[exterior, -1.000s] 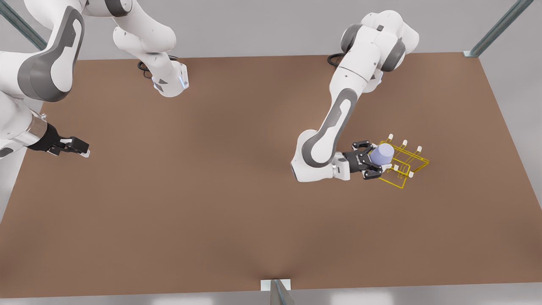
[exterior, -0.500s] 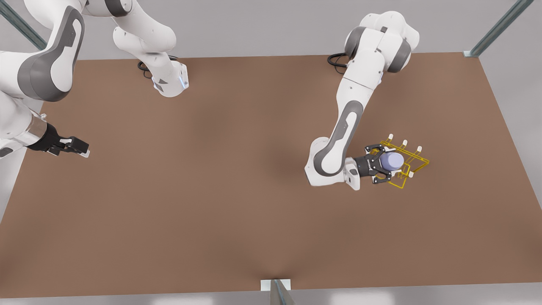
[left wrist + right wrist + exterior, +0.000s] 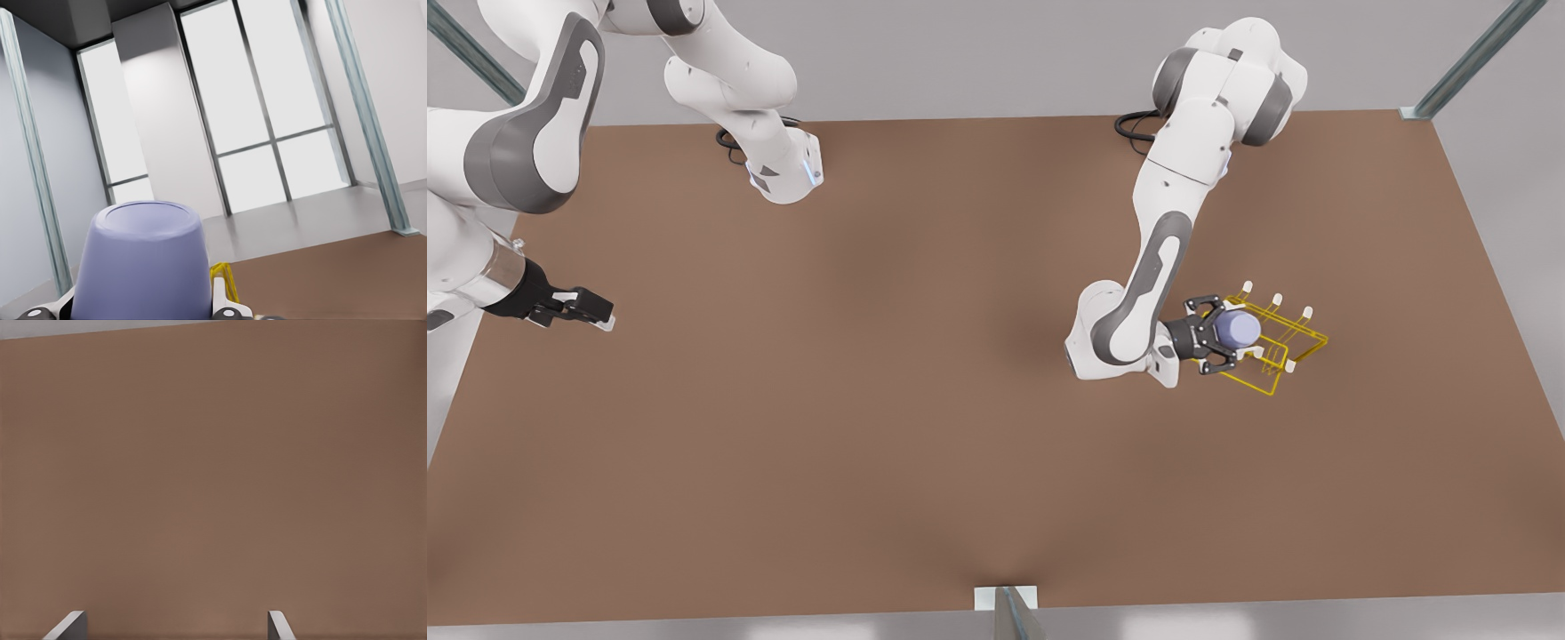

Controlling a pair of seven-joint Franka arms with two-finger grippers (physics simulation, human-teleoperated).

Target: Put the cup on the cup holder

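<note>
Landmark = cup holder (image 3: 1272, 342), yellow wire rack w/ white-tipped prongs on the desk (image 3: 871, 427).

Left end effector (image 3: 1221, 338) sits right at the holder's edge on the side toward the desk centre, fingers pinching the cup (image 3: 1237, 330). Cup is held inverted, closed base up in the left wrist view (image 3: 141, 267), over the holder's near prongs. Can't tell if a prong is inside it yet.

Status est.: pick + carry done, cup aligned over the holder. Left: seat on prong, let go, retreat.

Right end effector (image 3: 583, 308), far from the holder across the desk, waits; fingers spread, nothing held.
</note>
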